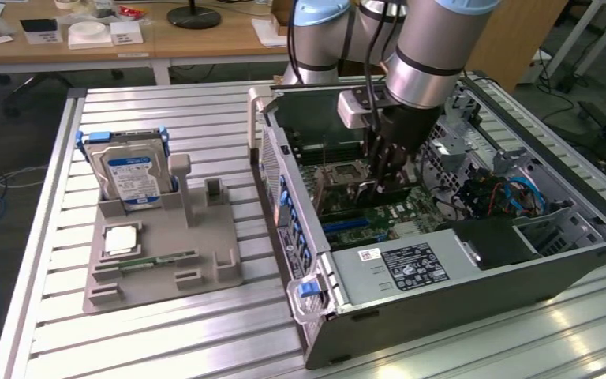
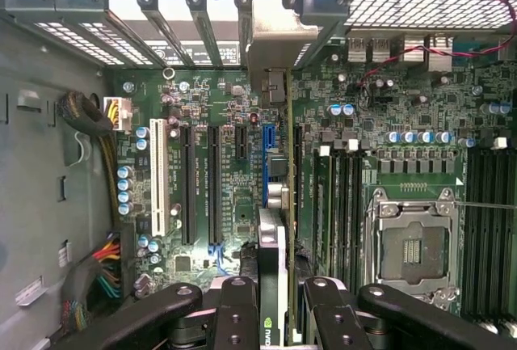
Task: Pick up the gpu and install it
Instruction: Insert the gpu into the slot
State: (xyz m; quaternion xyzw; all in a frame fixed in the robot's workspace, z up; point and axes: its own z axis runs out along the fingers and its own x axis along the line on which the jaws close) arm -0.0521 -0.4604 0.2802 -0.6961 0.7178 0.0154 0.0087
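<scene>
even indoor light, bright from above; glare on bare metal.
the slatted table (image 1: pixel 177 332) showed white streaks of glare. the case (image 1: pixel 440 304) interior lay in shadow. in the wrist view, the perforated wall (image 2: pixel 420 2) was blown out white, and the gpu (image 2: pixel 271 269) edge caught a pale sheen.

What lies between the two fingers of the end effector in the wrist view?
The gpu lies there, gripped edge-on between the fingers, with the motherboard behind it; the wrist view shows this.
</scene>
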